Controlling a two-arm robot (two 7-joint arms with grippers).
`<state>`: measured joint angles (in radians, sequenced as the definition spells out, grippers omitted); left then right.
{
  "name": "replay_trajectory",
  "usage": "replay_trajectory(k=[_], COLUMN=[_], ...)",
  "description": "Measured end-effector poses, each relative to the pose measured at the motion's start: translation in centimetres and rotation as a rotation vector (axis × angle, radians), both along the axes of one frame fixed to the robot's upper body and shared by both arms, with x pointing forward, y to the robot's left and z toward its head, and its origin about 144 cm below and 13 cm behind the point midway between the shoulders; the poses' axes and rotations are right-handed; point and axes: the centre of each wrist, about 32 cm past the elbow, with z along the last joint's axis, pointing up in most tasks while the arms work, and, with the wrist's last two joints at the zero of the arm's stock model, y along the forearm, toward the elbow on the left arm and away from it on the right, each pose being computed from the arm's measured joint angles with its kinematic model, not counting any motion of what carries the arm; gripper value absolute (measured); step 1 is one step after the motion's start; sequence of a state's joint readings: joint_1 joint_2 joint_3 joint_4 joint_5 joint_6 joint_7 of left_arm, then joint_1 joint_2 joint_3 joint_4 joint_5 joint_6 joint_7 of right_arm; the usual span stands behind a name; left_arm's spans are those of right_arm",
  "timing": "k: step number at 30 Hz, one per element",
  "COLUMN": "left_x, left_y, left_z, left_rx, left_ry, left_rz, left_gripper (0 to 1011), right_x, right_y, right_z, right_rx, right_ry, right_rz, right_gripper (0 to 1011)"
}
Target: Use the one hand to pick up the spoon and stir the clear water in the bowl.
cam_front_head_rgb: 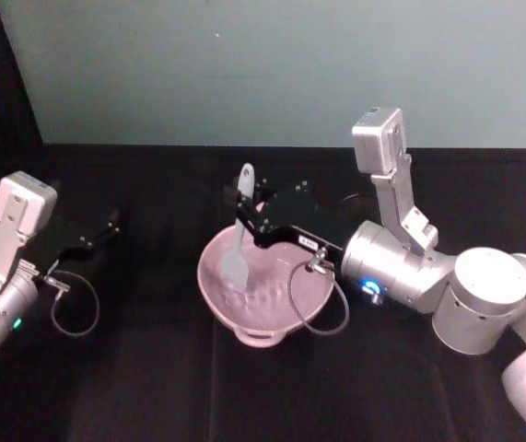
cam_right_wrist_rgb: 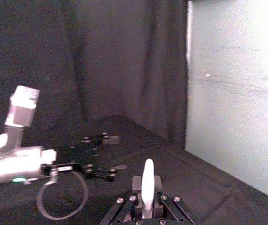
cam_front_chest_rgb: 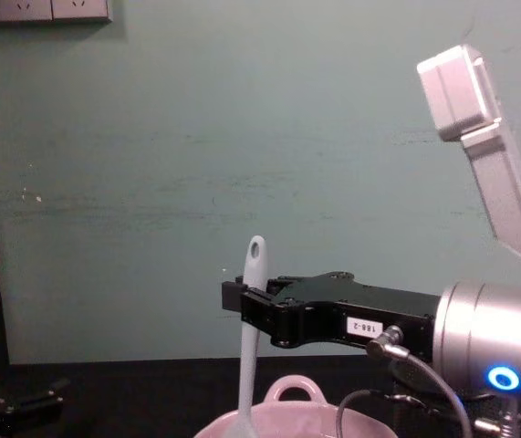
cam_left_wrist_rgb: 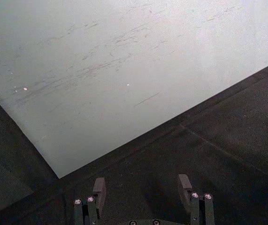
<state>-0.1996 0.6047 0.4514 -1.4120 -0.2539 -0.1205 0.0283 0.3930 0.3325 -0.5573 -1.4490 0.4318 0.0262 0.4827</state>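
Note:
A pale pink bowl (cam_front_head_rgb: 215, 287) with a wavy rim sits on the black table, its loop handle toward me. The white spoon (cam_front_head_rgb: 239, 241) stands nearly upright, scoop end down inside the bowl and the holed handle end (cam_front_chest_rgb: 255, 248) up. My right gripper (cam_front_head_rgb: 248, 221) reaches in from the right over the bowl and is shut on the spoon's handle (cam_right_wrist_rgb: 147, 183). In the chest view the spoon (cam_front_chest_rgb: 250, 339) is clamped at the gripper (cam_front_chest_rgb: 240, 306) tip, above the bowl's rim (cam_front_chest_rgb: 293, 391). My left gripper (cam_front_head_rgb: 106, 226) is parked far left with its fingers (cam_left_wrist_rgb: 99, 189) apart and nothing between them.
A teal wall (cam_front_head_rgb: 281, 64) stands behind the black-draped table (cam_front_head_rgb: 152, 387). Cable loops hang by both wrists, one (cam_front_head_rgb: 318, 308) over the bowl's right rim. The left arm (cam_right_wrist_rgb: 26, 159) shows across the table in the right wrist view.

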Motion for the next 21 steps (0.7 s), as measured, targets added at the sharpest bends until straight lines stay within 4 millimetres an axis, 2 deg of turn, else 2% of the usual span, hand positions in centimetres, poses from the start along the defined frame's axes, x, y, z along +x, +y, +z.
replay_trajectory(k=[5, 12, 21], left_x=[0.0, 0.0, 0.0], left_y=[0.0, 0.0, 0.0], left_z=[0.0, 0.0, 0.0], left_rx=[0.000, 0.000, 0.000], left_ry=[0.000, 0.000, 0.000], left_rz=[0.000, 0.000, 0.000], left_gripper=[1011, 1011, 1011], right_x=[0.7, 1.2, -0.2], right_y=[0.2, -0.8, -2.7], right_z=[-0.1, 0.0, 0.8], right_rx=[-0.017, -0.051, -0.083], right_ry=[-0.030, -0.061, -0.055], right_rz=[-0.060, -0.147, -0.158], right_gripper=[127, 127, 127])
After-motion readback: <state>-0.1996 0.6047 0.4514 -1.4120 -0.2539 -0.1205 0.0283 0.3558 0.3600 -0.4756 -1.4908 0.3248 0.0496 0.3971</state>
